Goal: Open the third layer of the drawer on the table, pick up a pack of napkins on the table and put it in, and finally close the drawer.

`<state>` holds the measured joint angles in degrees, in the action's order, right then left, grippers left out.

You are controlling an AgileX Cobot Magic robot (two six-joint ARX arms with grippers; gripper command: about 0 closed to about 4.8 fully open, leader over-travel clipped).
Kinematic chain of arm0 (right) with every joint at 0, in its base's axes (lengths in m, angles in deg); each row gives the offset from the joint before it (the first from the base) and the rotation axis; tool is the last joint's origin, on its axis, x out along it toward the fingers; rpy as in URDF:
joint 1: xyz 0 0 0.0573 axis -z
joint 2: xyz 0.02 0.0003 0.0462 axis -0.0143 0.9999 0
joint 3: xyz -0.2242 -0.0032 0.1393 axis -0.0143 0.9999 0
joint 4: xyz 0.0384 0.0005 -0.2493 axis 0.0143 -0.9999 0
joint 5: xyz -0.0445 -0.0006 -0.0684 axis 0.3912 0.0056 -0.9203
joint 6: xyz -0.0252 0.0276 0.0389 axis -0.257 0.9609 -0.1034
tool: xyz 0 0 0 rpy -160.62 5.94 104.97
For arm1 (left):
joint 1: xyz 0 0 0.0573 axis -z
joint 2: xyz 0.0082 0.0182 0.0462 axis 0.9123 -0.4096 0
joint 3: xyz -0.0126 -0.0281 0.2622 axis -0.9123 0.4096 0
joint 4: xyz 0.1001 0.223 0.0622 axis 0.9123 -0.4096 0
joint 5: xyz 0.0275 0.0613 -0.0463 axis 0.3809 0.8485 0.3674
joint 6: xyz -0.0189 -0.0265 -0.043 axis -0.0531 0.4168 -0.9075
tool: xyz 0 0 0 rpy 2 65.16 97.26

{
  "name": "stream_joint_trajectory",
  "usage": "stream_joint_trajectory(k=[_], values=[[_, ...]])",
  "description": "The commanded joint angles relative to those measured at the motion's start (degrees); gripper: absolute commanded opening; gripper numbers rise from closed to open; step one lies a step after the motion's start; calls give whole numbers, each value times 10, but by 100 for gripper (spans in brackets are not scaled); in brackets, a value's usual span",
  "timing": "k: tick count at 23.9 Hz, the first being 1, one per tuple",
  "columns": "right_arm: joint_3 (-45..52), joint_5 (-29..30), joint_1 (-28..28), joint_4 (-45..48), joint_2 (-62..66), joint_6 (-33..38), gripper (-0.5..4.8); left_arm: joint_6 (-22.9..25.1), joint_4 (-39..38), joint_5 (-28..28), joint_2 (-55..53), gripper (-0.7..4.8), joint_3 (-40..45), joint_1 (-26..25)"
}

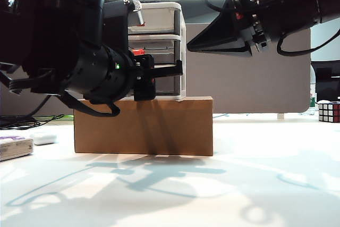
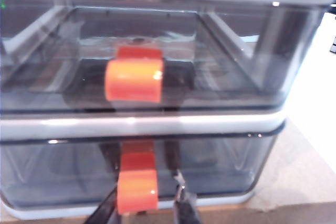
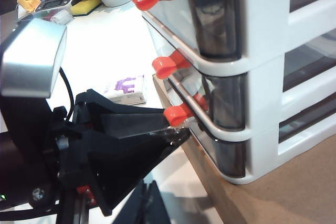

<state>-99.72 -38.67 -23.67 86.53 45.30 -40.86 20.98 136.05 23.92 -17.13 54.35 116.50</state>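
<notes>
Drawer unit [image 1: 157, 51] sits on top of the brown cardboard box [image 1: 143, 126] mid-bench, its red handles facing my left arm. Third layer [image 2: 131, 174] looks shut, flush w/ the frame. My left jaws [image 2: 144, 208] sit narrowly parted, one finger either side of its red handle [image 2: 137, 190]; can't tell if they touch it. My right jaws [image 1: 194, 46] are closed on nothing, held up beside the unit's right side. Pack of napkins [image 1: 15, 147] lies near the bench's left edge, next to a small white case [image 1: 44, 139].

Black arms, black cables; left end effector [image 3: 173, 121] black; silver wrist camera housing [image 3: 31, 59].
</notes>
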Motion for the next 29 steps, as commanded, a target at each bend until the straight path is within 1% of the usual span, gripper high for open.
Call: stream_joint_trajectory(k=[1,7,15,19,21,22,28,29], values=[[-2,1,-1,9,-2,2,-5,-2,13,-4,1,118,-2,-1],[-2,1,-1,9,-2,2,-6,1,34,-3,1,118,-2,-2],[-2,1,-1,-1,-2,2,-5,2,33,-2,0,118,-2,-9],[-2,1,-1,-7,-2,2,-6,3,33,9,0,114,-2,-9],[-2,1,-2,-7,-2,2,-6,2,33,8,0,103,-2,-9],[-2,1,-3,-7,-2,2,-5,2,33,7,0,83,-2,-9],[-2,1,-3,-7,-2,2,-5,1,33,7,0,79,-2,-9],[-2,1,-3,-7,-2,2,-5,0,33,7,0,56,-2,-9]])
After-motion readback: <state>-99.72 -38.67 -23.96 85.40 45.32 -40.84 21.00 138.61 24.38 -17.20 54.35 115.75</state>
